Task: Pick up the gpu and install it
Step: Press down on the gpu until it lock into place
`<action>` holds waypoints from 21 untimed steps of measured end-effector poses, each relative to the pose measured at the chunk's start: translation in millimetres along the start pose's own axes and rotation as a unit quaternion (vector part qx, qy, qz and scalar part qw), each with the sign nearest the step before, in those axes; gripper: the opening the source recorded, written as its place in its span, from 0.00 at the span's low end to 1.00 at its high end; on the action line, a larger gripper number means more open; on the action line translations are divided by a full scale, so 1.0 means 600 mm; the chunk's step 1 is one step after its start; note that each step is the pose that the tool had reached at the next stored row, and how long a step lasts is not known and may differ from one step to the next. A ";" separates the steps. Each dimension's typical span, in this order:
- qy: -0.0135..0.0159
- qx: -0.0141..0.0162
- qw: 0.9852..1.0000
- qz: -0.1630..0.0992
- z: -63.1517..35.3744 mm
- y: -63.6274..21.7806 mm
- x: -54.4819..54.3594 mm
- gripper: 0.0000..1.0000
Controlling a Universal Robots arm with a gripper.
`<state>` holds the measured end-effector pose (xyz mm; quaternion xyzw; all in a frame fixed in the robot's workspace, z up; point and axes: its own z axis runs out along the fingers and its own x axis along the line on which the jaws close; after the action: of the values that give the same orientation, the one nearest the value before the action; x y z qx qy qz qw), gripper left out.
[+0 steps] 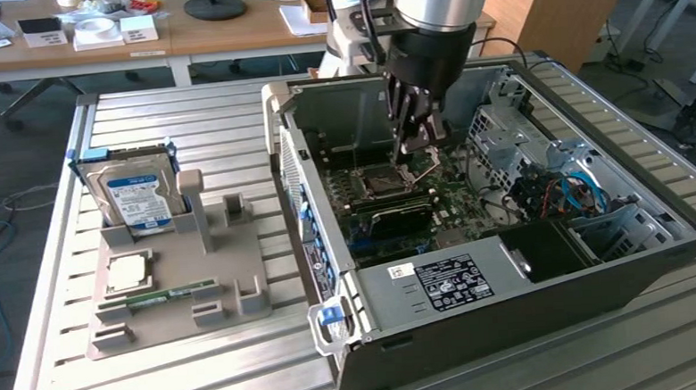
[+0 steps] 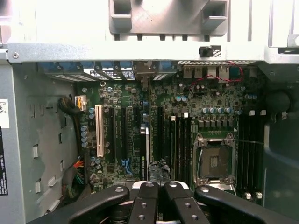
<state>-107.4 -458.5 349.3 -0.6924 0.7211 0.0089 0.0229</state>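
My gripper (image 1: 420, 146) reaches down inside the open computer case (image 1: 637, 260), well above the motherboard (image 1: 444, 199). Its fingers (image 2: 145, 198) are shut. In the wrist view the gpu (image 2: 147, 140) shows edge-on as a thin pale strip running from my gripper (image 2: 158, 186) toward the case's rear wall. It stands upright among the long expansion slots, between the white slot (image 2: 98, 130) and the memory slots. Its metal end bracket (image 2: 143, 77) meets the rear openings. I cannot tell whether the card sits fully in a slot.
The bare CPU socket (image 2: 212, 161) lies beside the memory slots. On the exterior view's left stands a grey parts holder (image 1: 174, 293) with a blue-labelled hard drive (image 1: 134, 197), a processor (image 1: 126, 271) and a green memory stick (image 1: 151, 299). Cables (image 1: 562, 193) crowd the case's right.
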 end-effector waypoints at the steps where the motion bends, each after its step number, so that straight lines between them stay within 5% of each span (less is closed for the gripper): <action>1: 0.000 0.000 1.000 0.000 0.001 0.000 0.000 0.11; 21: 0.001 0.000 1.000 0.000 0.035 0.001 0.002 0.11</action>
<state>-107.5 -459.0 327.9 -0.6922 0.7213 0.0085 0.0225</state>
